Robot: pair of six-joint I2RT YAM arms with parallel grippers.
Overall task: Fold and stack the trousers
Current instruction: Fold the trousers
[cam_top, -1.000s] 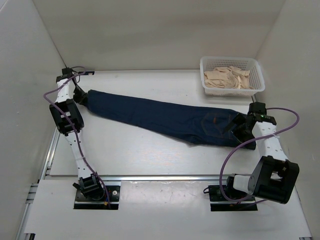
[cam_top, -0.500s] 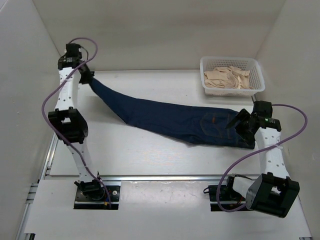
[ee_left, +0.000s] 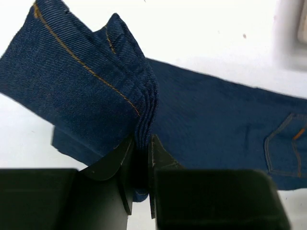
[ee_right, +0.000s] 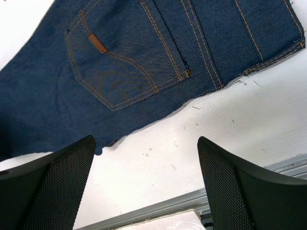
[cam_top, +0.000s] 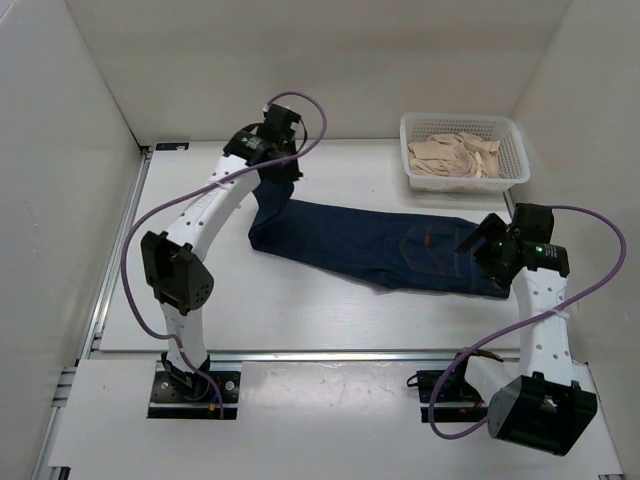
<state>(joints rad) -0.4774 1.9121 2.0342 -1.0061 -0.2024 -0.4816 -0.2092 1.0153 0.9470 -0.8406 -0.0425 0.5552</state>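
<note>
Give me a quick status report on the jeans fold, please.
Left gripper shut on jeans, leg ends raised. Right gripper open near waist, holding nothing. Basket stands clear, far right.

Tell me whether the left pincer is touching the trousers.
Touching. The left wrist view shows the left pincer clamping a bunched fold of the trousers.

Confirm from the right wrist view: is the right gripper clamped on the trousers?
No, the right gripper hangs wide open over the table, and the trousers lie beyond its fingertips, ungripped.
</note>
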